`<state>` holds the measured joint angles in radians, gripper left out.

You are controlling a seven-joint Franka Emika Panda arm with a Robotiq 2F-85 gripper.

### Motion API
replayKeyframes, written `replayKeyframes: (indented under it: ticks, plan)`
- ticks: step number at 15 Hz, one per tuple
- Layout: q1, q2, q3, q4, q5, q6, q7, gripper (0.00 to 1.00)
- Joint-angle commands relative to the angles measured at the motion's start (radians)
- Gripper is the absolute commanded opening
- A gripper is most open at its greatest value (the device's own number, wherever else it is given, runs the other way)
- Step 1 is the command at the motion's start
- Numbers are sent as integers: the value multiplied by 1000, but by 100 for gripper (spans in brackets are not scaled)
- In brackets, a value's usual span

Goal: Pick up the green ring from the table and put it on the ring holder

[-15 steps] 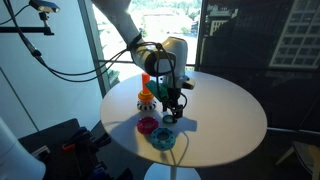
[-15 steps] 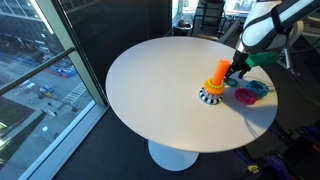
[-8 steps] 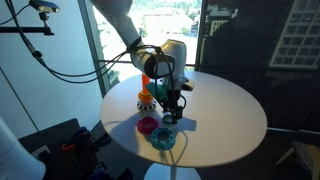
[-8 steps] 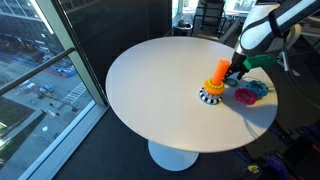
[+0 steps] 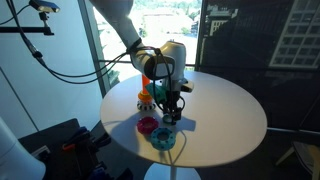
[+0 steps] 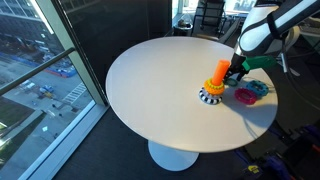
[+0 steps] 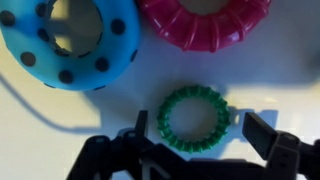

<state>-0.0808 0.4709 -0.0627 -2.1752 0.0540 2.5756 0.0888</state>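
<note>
In the wrist view the small dark-green ring (image 7: 193, 118) lies flat on the white table, between the two fingers of my gripper (image 7: 193, 132). The fingers stand apart on either side of it and do not touch it. In both exterior views my gripper (image 5: 172, 112) (image 6: 236, 72) hangs low over the table beside the ring holder (image 5: 146, 93) (image 6: 217, 80), an upright orange peg with toothed rings at its foot. The green ring shows just under the gripper in the exterior views.
A light-blue ring with dark dots (image 7: 70, 40) (image 5: 163, 138) and a red toothed ring (image 7: 205, 22) (image 5: 147, 125) lie close to the green ring. They also show near the table edge (image 6: 247, 95). The round white table (image 5: 225, 110) drops off on all sides.
</note>
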Motion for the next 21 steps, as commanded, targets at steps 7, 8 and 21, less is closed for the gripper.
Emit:
replayKeyframes:
  ticks: [7, 8, 21]
  plan:
    - [8, -75, -8, 4, 23, -39, 36, 45]
    - [12, -93, -10, 3, 17, -53, 42, 45]
    - [58, -378, 17, -16, 13, -314, 7, 45]
